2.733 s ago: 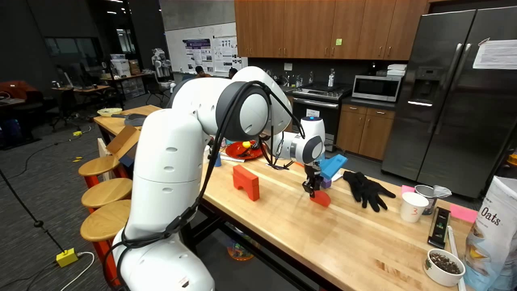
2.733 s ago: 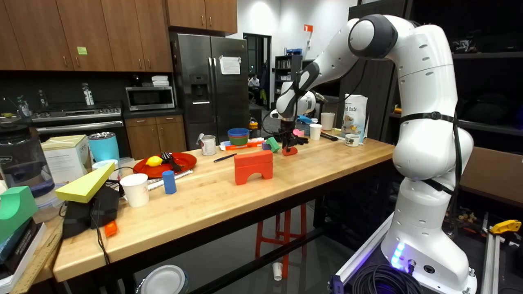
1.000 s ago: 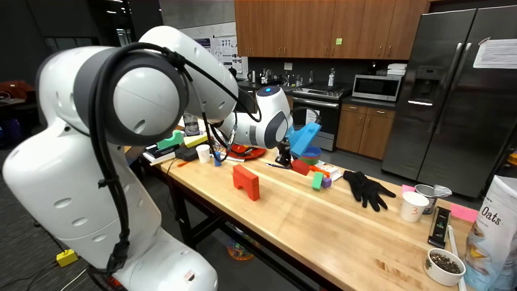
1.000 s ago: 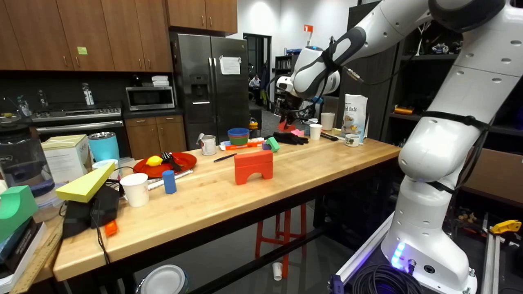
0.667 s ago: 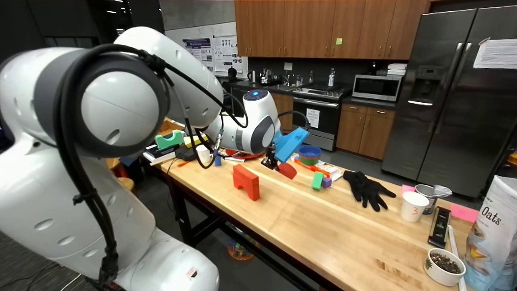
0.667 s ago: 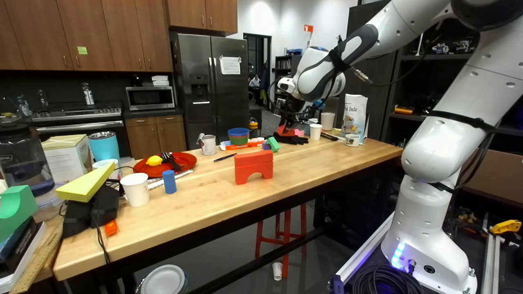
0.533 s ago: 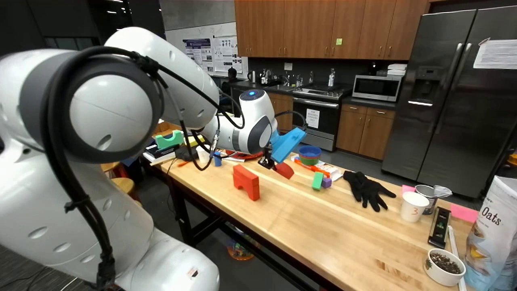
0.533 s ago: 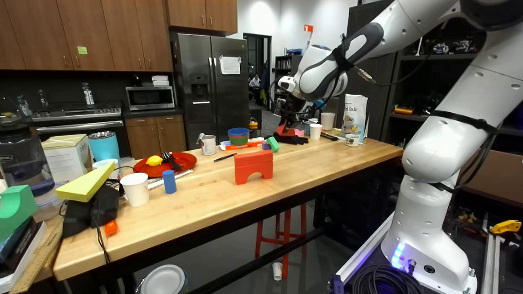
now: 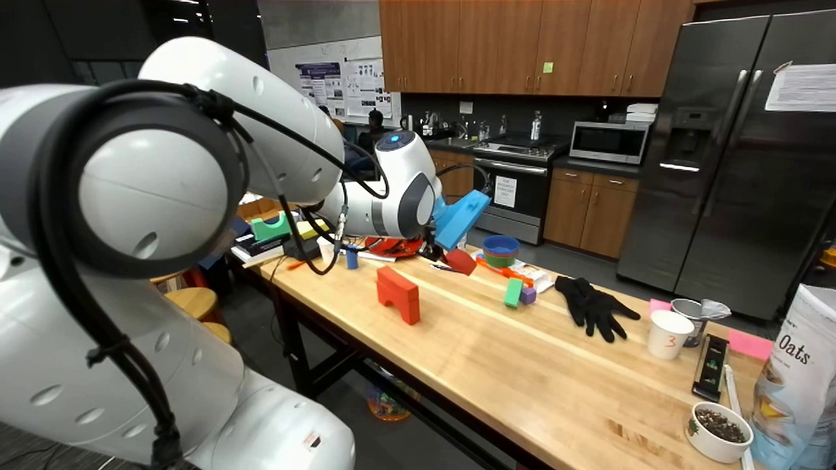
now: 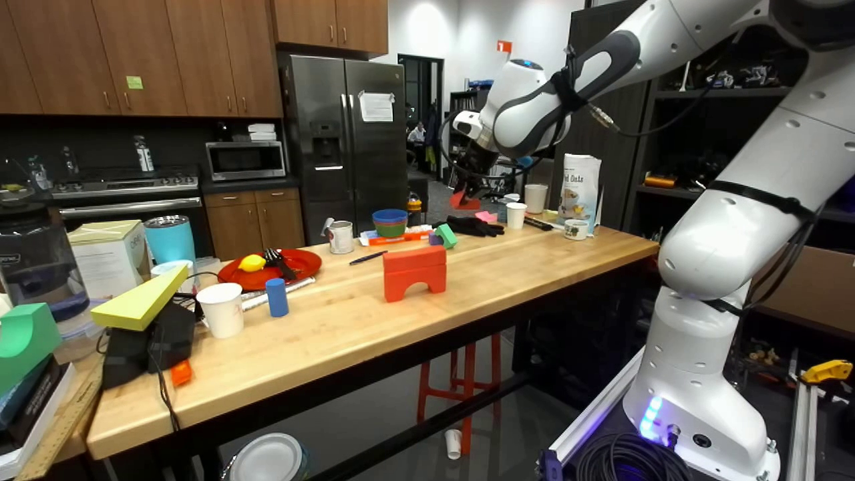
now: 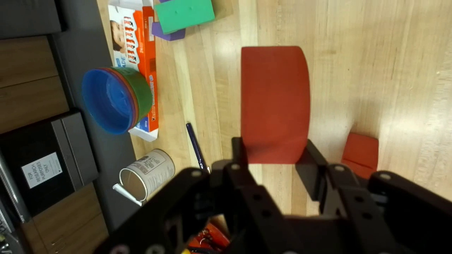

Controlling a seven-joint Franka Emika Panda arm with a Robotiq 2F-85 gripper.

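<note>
My gripper [image 11: 273, 150] is shut on a red block [image 11: 275, 102] with one rounded side, its two black fingers on opposite sides of the block's near end. In both exterior views this red block [image 9: 461, 262] hangs in the air above the tabletop, tilted, below the wrist. A red arch with a flat red block on top, the red stack [image 10: 414, 274], stands upright on the table; in the wrist view the red stack [image 11: 360, 151] shows at lower right, apart from the gripper. A green block [image 9: 513, 292] leans by a purple block [image 9: 528, 296] farther along the table.
Nested bowls [image 11: 113, 100], a snack box [image 11: 141, 60], an open can [image 11: 152, 173] and a pen [image 11: 195, 144] lie along the table's far side. A black glove [image 9: 591, 310], a red plate [image 10: 304, 264] with a lemon and a blue cylinder [image 10: 276, 298] are also on the table.
From the tabletop near the green and purple blocks, the red block has been lifted and carried away in the gripper. Over the last half second it has risen slightly. The red stack has not moved.
</note>
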